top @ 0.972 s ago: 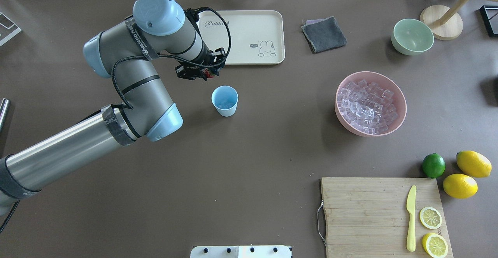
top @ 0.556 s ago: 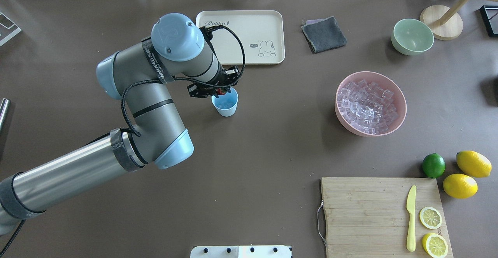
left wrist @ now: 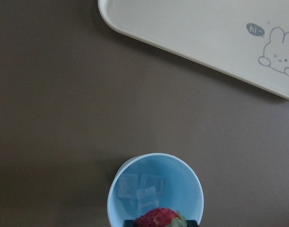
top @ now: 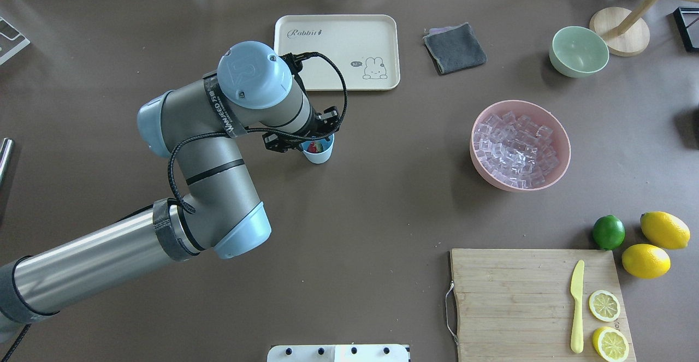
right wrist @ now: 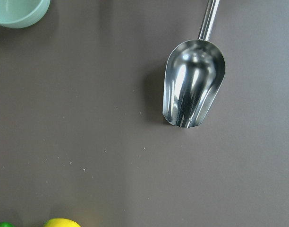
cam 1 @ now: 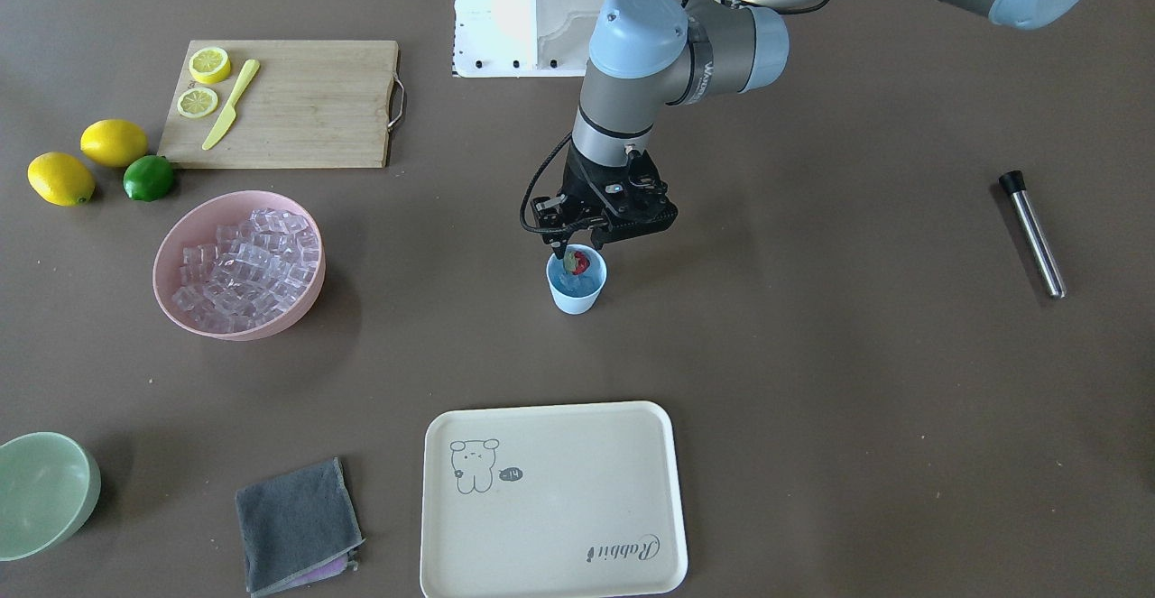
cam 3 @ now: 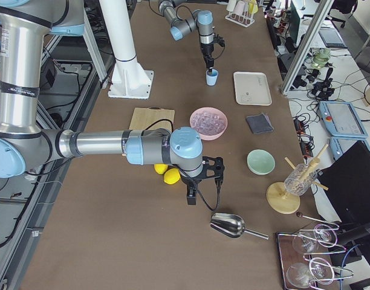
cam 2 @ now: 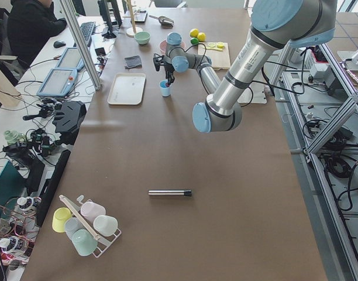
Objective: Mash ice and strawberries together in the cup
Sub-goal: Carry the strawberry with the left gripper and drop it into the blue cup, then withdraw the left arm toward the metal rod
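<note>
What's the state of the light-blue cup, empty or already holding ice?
Not empty: the left wrist view shows a few ice cubes at the bottom of the cup. The strawberry is at its mouth.

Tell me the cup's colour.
The cup is light blue, clearest in the left wrist view.

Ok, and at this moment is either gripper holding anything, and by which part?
The left gripper is around the strawberry at the mouth of the cup; contact points are hidden, so whether it is holding it, and by which part, cannot be told. The right gripper is empty.
</note>
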Available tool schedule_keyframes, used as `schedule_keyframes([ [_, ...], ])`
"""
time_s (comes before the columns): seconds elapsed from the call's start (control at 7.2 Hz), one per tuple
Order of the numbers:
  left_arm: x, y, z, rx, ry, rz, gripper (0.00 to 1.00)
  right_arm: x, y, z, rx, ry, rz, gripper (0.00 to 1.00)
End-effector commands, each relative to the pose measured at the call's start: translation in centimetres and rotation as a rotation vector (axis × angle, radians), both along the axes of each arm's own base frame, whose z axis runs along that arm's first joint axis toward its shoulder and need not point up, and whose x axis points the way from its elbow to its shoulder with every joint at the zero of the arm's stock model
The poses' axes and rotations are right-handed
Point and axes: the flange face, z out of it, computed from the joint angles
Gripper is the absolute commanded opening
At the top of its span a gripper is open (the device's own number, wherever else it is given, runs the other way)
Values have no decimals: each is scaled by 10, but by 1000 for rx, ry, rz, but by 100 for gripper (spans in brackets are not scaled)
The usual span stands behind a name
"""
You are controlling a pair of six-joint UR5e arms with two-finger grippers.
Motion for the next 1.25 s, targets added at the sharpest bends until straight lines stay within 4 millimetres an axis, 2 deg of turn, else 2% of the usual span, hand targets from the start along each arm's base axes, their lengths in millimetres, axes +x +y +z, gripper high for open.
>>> schedule_keyframes([
  [0.0, -43, 7, 39, -12, -7, -7, 98, 0, 0, -1, 2, 0, -1, 100],
  [0.14, -82, -1, 85, 11, -53, 26, 98, 0, 0, -1, 2, 0, -1, 100],
  [0.28, -131, -20, 152, 34, -133, 66, 98, 0, 0, -1, 3, 0, -2, 100],
  [0.42, -181, -35, 206, 55, -194, 98, 98, 0, 0, -1, 3, 0, -2, 100],
  [0.56, -230, -43, 257, 94, -244, 136, 98, 0, 0, -5, 12, 6, -2, 100],
  [0.69, -296, -46, 320, 145, -278, 182, 98, 0, 0, -6, 13, 6, -2, 100],
  [0.83, -346, -47, 378, 163, -257, 211, 98, 0, 0, -6, 13, 6, -2, 100],
  [0.97, -361, -37, 435, 156, -245, 222, 98, 0, 1, -4, 10, 6, -2, 100],
  [1.11, -364, -32, 477, 191, -225, 210, 98, 0, 3, -3, 7, 5, -2, 100],
])
